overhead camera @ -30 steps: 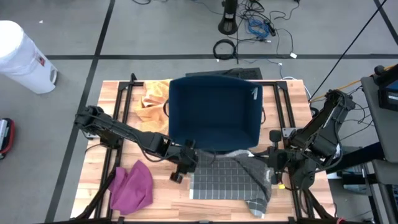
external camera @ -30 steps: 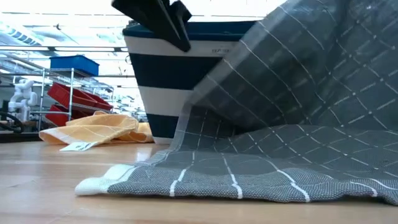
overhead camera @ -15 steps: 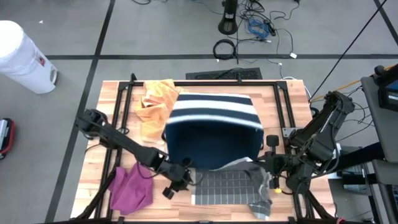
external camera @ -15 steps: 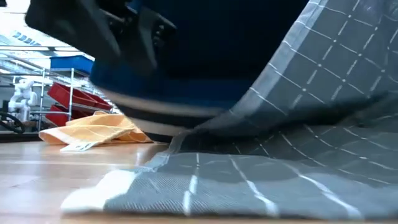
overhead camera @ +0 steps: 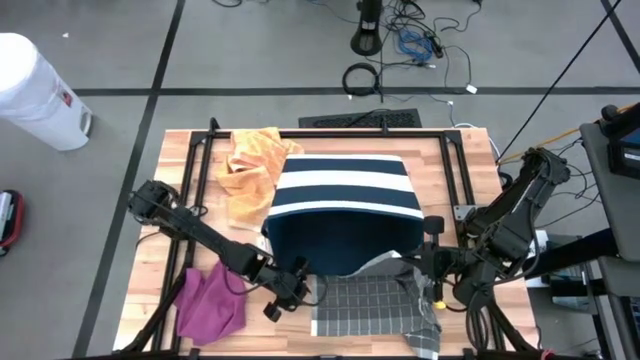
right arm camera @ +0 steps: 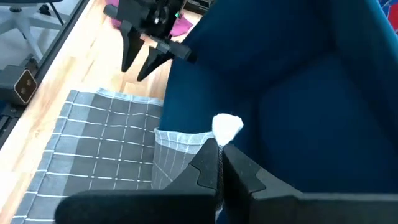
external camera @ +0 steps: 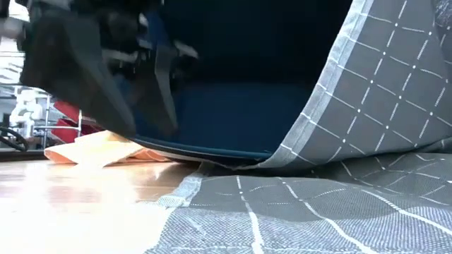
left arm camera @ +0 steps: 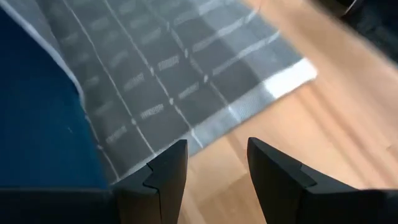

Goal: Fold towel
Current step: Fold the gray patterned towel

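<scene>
The wooden table (overhead camera: 150,290) carries a tipped navy striped basket (overhead camera: 344,205) in the middle. The grey checked towel (overhead camera: 375,315) lies in front of it toward the near edge. The right gripper (right arm camera: 217,163) pinches the towel's corner; the left gripper (left arm camera: 214,168), jaws apart, holds nothing.

Grey checked towel (overhead camera: 372,300) flat on table; right edge lifted

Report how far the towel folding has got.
Done: part of the grey checked towel lies flat on the table, in front of the tipped striped basket. In hand: the right gripper is shut on a towel corner; the left gripper hangs open by the towel's left edge, holding nothing. Left: no fold is made.
</scene>
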Controlling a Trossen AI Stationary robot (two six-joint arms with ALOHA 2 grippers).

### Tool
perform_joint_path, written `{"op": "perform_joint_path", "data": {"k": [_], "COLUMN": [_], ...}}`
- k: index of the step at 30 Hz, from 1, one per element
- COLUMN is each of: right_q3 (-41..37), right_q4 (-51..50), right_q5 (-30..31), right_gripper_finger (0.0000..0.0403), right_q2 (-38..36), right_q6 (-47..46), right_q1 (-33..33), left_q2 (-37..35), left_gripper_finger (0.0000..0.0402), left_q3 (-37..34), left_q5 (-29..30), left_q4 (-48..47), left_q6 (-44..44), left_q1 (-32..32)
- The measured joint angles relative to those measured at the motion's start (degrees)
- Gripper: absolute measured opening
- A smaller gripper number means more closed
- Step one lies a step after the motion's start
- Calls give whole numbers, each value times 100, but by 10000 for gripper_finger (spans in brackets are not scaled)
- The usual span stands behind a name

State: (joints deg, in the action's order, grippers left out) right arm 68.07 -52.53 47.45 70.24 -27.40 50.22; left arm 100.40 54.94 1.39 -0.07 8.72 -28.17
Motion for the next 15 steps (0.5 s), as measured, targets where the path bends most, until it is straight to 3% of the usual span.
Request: {"op": "perform_joint_path", "data": {"k": [4, 9, 15], "right_q3": [0, 0, 0], "right_q4": [31, 45, 136], "right_q5": [-117, -123, -139], "right_gripper_finger": [0, 0, 0], "right_q2": [0, 0, 2], "right_q6": [10, -27, -68], "right_q1": [0, 0, 17], "left_q2": [-341, -863, -1490], "left_gripper_finger": [174, 174, 174], "left_q3": [197, 441, 511], "left_q5": [228, 1347, 1838], "left_q4": [-311, -1065, -964], "left_q6": [244, 820, 1244], "left_q1": [-43, -7, 307]}}
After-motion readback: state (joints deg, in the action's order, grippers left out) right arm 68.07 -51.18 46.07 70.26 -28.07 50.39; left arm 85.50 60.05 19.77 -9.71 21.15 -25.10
